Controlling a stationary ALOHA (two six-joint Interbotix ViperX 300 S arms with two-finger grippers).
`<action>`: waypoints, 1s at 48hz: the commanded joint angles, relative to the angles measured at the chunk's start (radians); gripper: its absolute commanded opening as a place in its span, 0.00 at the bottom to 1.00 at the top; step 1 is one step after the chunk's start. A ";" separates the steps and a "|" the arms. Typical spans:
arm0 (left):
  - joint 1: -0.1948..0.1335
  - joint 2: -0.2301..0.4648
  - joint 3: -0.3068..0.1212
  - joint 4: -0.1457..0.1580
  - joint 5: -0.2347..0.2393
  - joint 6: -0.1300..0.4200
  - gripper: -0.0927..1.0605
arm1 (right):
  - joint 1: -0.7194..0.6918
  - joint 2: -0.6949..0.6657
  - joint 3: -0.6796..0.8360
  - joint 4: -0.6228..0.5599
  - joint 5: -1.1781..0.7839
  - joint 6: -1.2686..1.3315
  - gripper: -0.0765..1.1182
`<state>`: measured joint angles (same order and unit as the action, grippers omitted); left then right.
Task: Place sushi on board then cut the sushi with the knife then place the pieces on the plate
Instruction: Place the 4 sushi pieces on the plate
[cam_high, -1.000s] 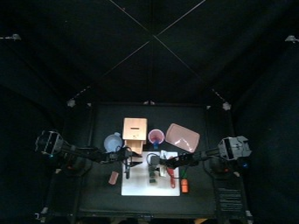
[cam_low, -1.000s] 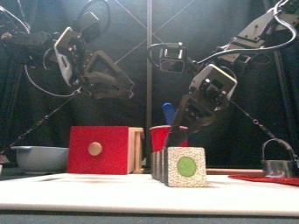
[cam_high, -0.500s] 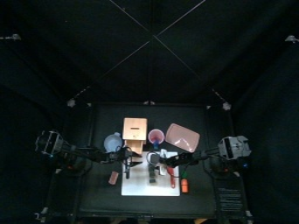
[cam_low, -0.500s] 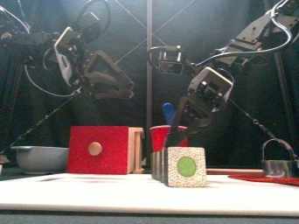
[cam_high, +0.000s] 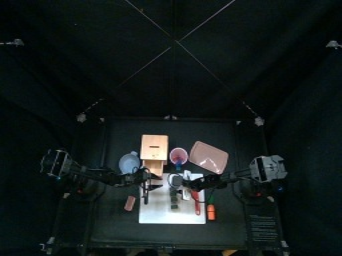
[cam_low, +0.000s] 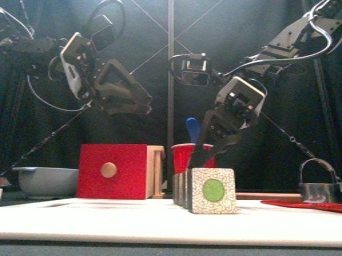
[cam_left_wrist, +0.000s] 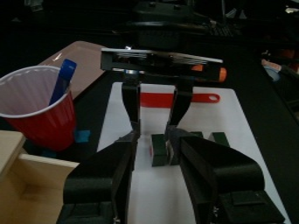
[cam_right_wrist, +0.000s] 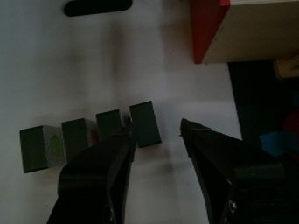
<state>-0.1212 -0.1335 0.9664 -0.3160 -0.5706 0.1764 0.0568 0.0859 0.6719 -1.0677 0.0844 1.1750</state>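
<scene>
The dark green sushi roll (cam_low: 210, 190) stands on the white cutting board (cam_low: 120, 226), its several blocks (cam_right_wrist: 82, 143) still side by side. My right gripper (cam_low: 214, 143) hangs open just above the roll. In the right wrist view its jaws (cam_right_wrist: 155, 129) straddle the end block. A knife (cam_left_wrist: 176, 99) with a red handle lies on the board beyond the roll. My left gripper (cam_low: 118, 88) is raised at the left, open and empty. The pink plate (cam_high: 210, 155) lies behind the board at the right.
A red cup (cam_low: 191, 157) holding a blue knife stands behind the roll. The wooden box with its red drawer front (cam_low: 114, 170) is to the left, and the blue-grey bowl (cam_low: 47, 180) further left. A metal cutter (cam_low: 317, 185) sits at the far right.
My right gripper has edged slightly to the left above the roll. Everything else stays where it was.
</scene>
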 joint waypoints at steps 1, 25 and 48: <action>0.003 -0.009 -0.011 0.000 -0.009 0.000 0.74 | 0.000 -0.028 -0.012 0.002 -0.003 -0.002 0.74; 0.005 -0.005 -0.011 0.000 -0.009 -0.002 0.74 | 0.002 -0.009 -0.011 0.005 -0.017 0.000 0.74; 0.005 -0.005 -0.002 -0.008 -0.009 -0.002 0.74 | -0.003 0.012 -0.017 0.005 -0.015 0.000 0.61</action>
<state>-0.1197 -0.1319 0.9741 -0.3160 -0.5706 0.1764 0.0568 0.1243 0.6673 -1.0646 0.0690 1.1766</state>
